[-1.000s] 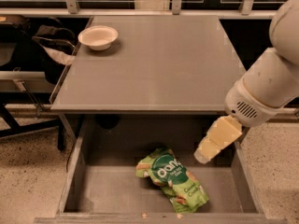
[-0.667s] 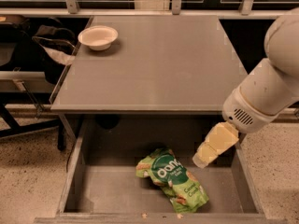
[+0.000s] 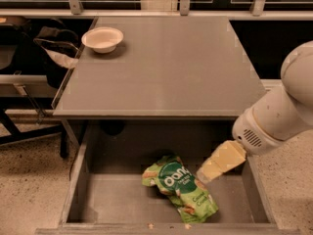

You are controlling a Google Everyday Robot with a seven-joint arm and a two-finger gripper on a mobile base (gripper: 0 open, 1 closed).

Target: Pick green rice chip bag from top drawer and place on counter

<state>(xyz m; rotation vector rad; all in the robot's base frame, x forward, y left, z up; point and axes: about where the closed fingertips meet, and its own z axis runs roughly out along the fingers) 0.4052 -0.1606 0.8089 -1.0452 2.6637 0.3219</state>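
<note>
One green rice chip bag (image 3: 179,188) lies in the top drawer (image 3: 112,200), near its front edge. My gripper (image 3: 202,174) hangs seemingly just above its right end; spread or closed, I cannot tell. I should centre over the crinkled middle before pinching.

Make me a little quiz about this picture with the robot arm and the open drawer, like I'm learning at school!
1. True or false: the green chip bag lies on the counter.
2. What sits on the counter? A) a white bowl B) a red cup C) a bottle
3. Finish it: the gripper hangs over the open ____, right beside the bag.
Key: 1 false, it lies in the drawer; 2 A; 3 drawer.
</note>
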